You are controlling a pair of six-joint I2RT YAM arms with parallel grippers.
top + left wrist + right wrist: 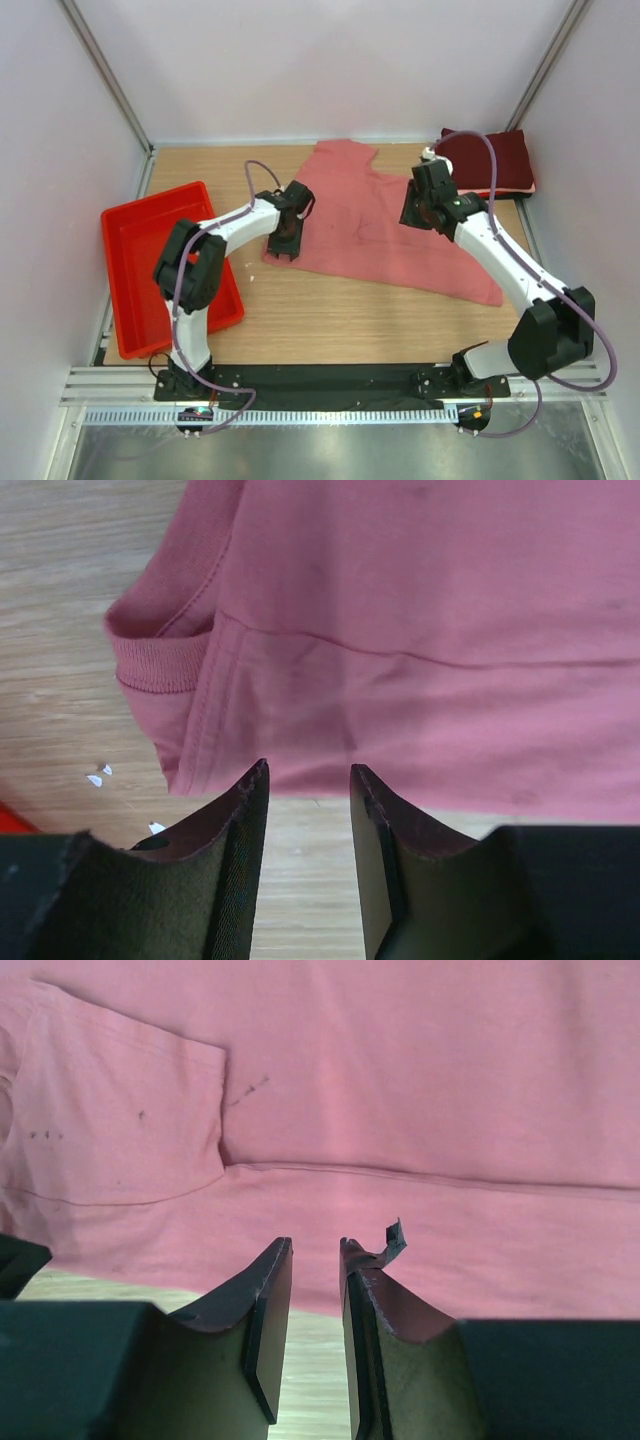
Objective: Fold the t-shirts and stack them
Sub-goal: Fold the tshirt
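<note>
The maroon t-shirts (pixel 488 160) are stacked at the table's (pixel 330 320) far right corner. The salmon-pink t-shirt (pixel 370 225) is not yet folded. The jaws of the left gripper (pixel 308 775) and right gripper (pixel 315 1250) are parted and empty.

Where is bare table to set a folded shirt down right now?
Widest bare wood: the near strip between the pink shirt and the arm bases. A smaller patch at far left, between the red tray and the shirt. Crowded: the far right corner, with the maroon stack and the right gripper.
</note>
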